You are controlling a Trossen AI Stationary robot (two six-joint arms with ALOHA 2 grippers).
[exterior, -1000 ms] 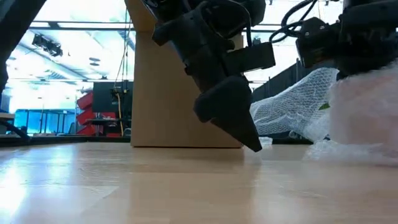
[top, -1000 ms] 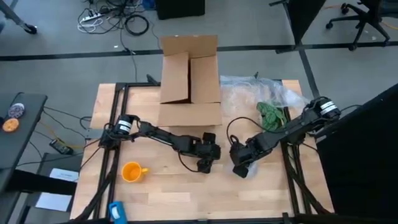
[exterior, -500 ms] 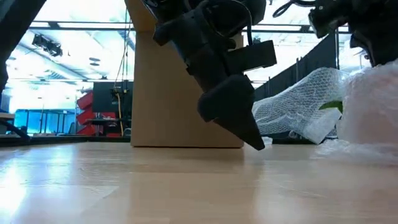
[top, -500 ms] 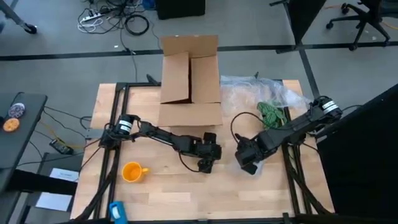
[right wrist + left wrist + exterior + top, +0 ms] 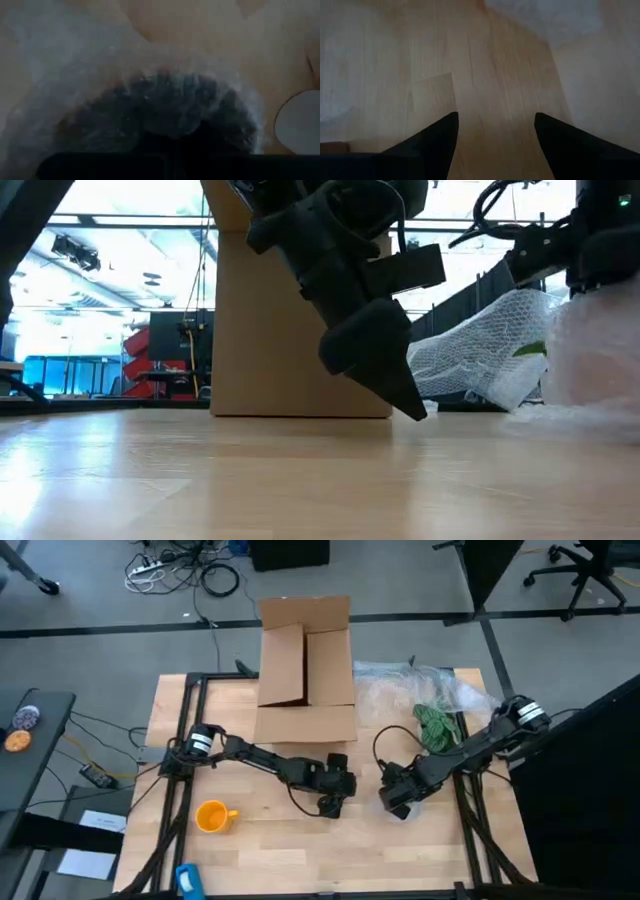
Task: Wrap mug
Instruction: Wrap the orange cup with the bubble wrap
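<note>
The mug [image 5: 213, 816] sits on the near-left part of the table [image 5: 300, 850], upright as far as the overhead view shows, with its loop handle pointing toward the table's middle — toward the arms. Nothing touches it and nothing is wrapped around it yet.

The left gripper [image 5: 331, 802] hangs low over the middle of the table, in front of the cardboard box [image 5: 305, 665], and is the nearer of the two to the mug, which lies well apart from it toward the table's left edge and slightly nearer the front. Its own wrist view shows its two dark fingers [image 5: 425, 145] spread wide over bare wood, holding nothing.

The right gripper [image 5: 398, 802] is farther off, right of centre, so the left arm stands between it and the mug. Its wrist view is filled with the bubble wrap [image 5: 150, 95] bunched right against the camera, and the low view shows a clouded mass of the wrap under that arm. It seems to have hold of the sheet, but I cannot tell how its fingers stand. More wrap lies heaped at the far right [image 5: 420, 690], beside the box, with something green [image 5: 435, 725] on it.

So the wrap and the mug are on opposite sides — my judgement is that one must cross to the other, and the left arm has the shorter reach to the mug.
</note>
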